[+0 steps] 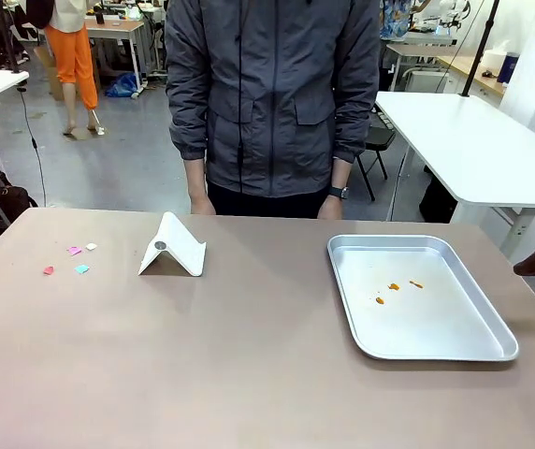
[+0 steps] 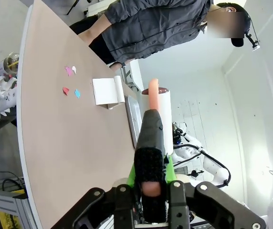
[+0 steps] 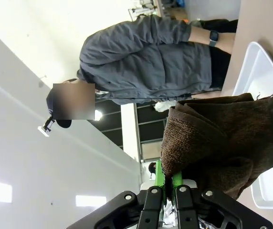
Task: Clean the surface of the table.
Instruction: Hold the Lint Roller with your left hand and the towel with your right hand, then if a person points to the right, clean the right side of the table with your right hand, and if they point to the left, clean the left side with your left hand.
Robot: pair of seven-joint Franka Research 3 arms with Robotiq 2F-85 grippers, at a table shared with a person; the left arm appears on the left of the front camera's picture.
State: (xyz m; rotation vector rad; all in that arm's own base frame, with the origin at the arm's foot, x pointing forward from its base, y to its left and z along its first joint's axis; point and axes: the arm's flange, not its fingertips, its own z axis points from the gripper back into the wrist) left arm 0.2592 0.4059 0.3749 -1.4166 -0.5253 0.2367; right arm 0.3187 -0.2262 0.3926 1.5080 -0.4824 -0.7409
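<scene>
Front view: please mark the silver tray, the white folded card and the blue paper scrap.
silver tray (image 1: pixel 436 323), front view, bare floor of the tray.
white folded card (image 1: pixel 185 248), front view, its right sloping face.
blue paper scrap (image 1: pixel 81 268), front view, middle of the scrap.

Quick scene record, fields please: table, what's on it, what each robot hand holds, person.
table: table, brownish-tan top
debris: paper scraps, pink, white, red and cyan, near the left end
middle-left: white folded piece, standing like a tent
right side: silver tray, orange specks inside
left hand: shut on black tool with a pinkish tip
right hand: shut on brown cloth
person: standing at the far edge
</scene>
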